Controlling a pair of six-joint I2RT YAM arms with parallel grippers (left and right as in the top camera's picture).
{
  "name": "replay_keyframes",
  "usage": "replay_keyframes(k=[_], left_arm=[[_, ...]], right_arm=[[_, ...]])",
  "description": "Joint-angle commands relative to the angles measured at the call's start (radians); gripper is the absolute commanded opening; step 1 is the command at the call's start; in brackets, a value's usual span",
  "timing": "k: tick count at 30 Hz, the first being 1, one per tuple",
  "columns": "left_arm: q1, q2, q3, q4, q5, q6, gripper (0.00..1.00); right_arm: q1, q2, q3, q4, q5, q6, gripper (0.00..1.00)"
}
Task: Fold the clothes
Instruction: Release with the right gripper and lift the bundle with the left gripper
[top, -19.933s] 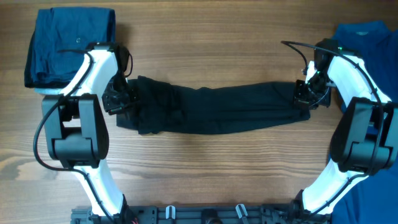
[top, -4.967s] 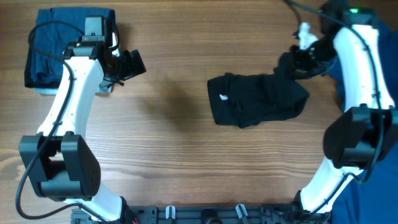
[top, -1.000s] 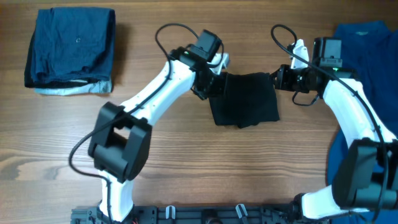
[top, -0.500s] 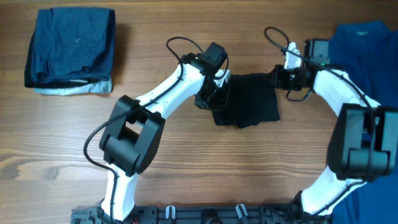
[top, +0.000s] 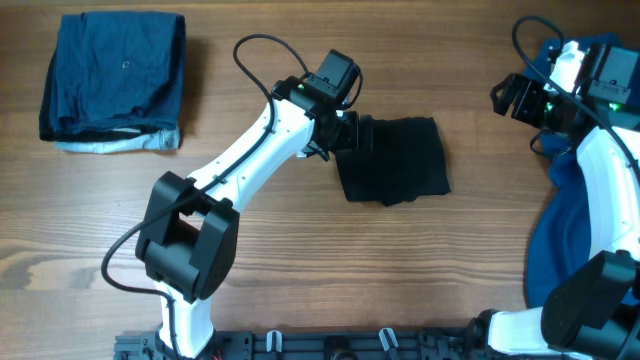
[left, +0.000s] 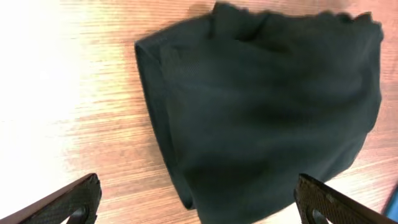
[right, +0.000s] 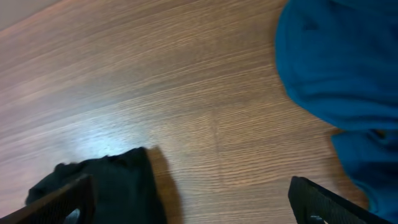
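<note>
The black shirt (top: 395, 160) lies folded into a compact rectangle at the table's middle. In the left wrist view the black shirt (left: 267, 106) fills the middle of the frame, with one folded edge facing left. My left gripper (top: 352, 132) hovers at the shirt's upper left edge. It is open, and both fingertips (left: 81, 199) stand wide apart with nothing held. My right gripper (top: 510, 97) is open and empty, well right of the black shirt and beside the bright blue shirt (top: 565, 230). The right wrist view shows a corner of the black shirt (right: 112, 180) and the blue shirt (right: 342, 68).
A folded navy stack (top: 113, 80) rests at the far left corner of the wooden table (top: 300, 260). The blue shirt drapes over the table's right edge. The left arm (top: 250, 150) stretches diagonally across the table's centre-left.
Both grippers have opened and let go of the black shirt. The right arm has swung away to the right, toward the blue shirt. The left gripper has backed off slightly.
</note>
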Motion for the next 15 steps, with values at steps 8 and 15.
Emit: replay_keyframes(k=[8, 15], left_arm=[[-0.047, -0.006, -0.003, 0.065, -0.123, -0.172, 0.99], [-0.138, 0.039, -0.003, 0.019, -0.251, -0.204, 1.0]], right_arm=[[0.001, 0.002, 0.002, 0.0, 0.05, -0.002, 0.99], [0.001, 0.002, 0.002, 0.0, 0.05, -0.002, 0.99]])
